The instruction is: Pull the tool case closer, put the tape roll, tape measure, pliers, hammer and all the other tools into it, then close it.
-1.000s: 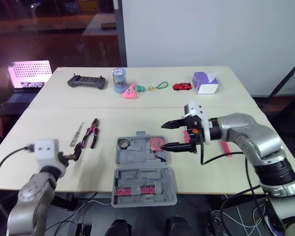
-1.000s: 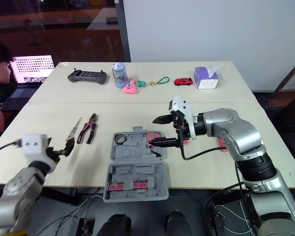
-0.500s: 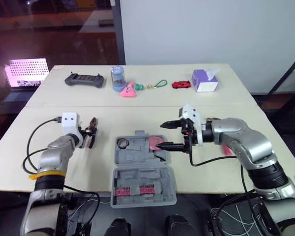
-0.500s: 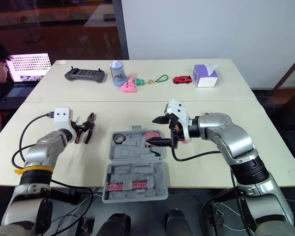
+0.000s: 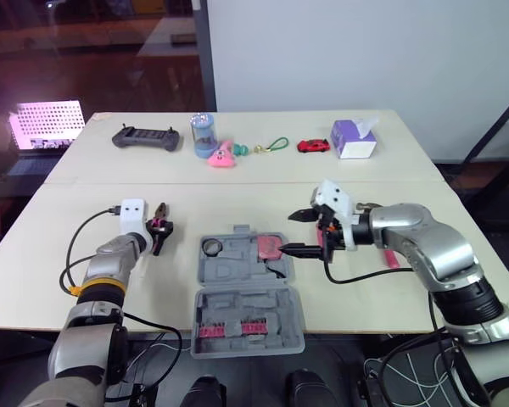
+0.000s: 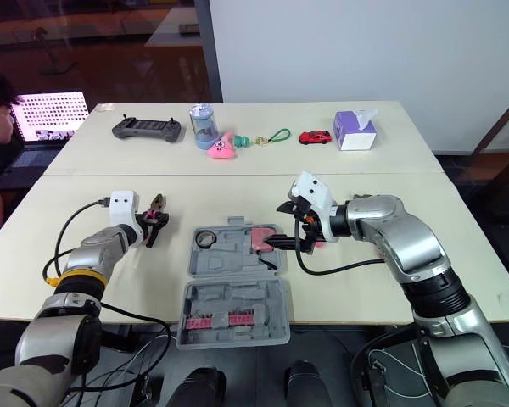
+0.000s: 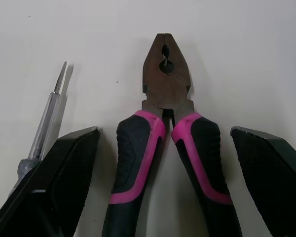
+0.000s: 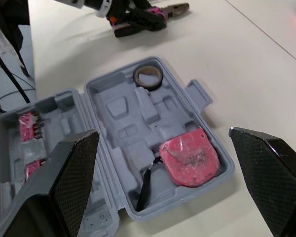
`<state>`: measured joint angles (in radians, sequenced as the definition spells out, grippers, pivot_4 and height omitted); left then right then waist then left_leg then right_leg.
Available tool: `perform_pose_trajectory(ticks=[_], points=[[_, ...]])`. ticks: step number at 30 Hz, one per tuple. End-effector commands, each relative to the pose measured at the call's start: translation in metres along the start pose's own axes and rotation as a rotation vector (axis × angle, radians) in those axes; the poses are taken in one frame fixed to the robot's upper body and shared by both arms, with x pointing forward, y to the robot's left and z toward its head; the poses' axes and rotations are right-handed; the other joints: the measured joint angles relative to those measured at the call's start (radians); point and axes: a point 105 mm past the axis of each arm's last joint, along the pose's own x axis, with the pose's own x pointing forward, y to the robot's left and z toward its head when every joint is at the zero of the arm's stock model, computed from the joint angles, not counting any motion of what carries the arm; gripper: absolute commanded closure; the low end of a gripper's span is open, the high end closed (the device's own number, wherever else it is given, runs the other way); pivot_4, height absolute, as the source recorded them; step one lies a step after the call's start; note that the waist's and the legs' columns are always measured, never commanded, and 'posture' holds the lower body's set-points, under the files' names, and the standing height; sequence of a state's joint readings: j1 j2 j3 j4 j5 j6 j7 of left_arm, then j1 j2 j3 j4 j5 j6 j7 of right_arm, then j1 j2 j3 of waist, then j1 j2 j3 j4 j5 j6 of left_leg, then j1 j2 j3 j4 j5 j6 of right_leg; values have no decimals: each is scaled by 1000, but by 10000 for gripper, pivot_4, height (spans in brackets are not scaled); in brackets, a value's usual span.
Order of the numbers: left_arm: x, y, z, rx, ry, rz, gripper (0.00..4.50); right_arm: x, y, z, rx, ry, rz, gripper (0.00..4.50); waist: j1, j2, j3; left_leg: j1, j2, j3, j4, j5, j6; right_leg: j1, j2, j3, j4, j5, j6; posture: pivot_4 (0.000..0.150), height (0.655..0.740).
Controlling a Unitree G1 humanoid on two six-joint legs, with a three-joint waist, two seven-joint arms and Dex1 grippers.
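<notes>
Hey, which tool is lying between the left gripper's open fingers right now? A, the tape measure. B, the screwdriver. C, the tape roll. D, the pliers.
D: in the left wrist view the pink-handled pliers lie between the spread fingers of the left gripper, while the screwdriver lies outside one finger.

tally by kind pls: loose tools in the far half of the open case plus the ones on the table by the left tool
tape roll: 1
tape measure: 1
pliers: 1
screwdriver: 1
total: 4
</notes>
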<state>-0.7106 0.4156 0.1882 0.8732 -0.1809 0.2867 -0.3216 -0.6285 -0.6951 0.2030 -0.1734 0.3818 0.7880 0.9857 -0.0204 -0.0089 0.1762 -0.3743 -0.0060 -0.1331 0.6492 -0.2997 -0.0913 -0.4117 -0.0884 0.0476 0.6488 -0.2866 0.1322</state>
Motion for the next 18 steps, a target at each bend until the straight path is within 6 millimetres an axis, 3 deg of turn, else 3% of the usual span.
perform_pose_trajectory(ticks=[1, 5, 9, 12, 14, 16, 18], points=[[4, -8, 10, 17, -15, -22, 5227, -2, -1, 15, -55, -21, -16, 0, 2, 0, 0, 0, 0, 0, 0, 0, 0, 0, 0, 0, 0, 0, 0, 1500, 7400], [5, -6, 12, 25, 3, -10, 20621, -2, -4, 15, -57, -13, -22, 0, 2, 0, 0, 0, 0, 0, 0, 0, 0, 0, 0, 0, 0, 0, 0, 1500, 7400], [0, 2, 27, 54, -11, -1, 20759, -3, -7, 17, -64, -12, -22, 0, 0, 0, 0, 0, 0, 0, 0, 0, 0, 0, 0, 0, 0, 0, 0, 1500, 7400], [-5, -1, 50, 86, -68, -53, 20760, -5, -9, 22, -84, -29, -18, 0, -5, 0, 0, 0, 0, 0, 0, 0, 0, 0, 0, 0, 1, 0, 0, 1500, 7400], [-12, -18, 72, 95, -141, -185, 20760, -5, -12, 27, -140, -46, -35, 0, -10, 0, 0, -1, 0, 0, 0, 0, 0, -1, 0, 0, 1, 0, 0, 1500, 7400], [-28, -51, 95, 164, -228, -411, 20760, -6, -19, 32, -204, -59, -78, 0, -11, -1, 1, -2, 0, 0, 0, 1, -1, -2, 0, 0, 1, 0, 0, 1500, 7400], [-48, -79, 103, 286, -269, -604, 20760, -6, -19, 37, -244, -72, -69, 0, -12, -1, 1, -5, 0, -1, 0, 3, -5, -4, -1, 0, 1, 0, 0, 1500, 7400]])
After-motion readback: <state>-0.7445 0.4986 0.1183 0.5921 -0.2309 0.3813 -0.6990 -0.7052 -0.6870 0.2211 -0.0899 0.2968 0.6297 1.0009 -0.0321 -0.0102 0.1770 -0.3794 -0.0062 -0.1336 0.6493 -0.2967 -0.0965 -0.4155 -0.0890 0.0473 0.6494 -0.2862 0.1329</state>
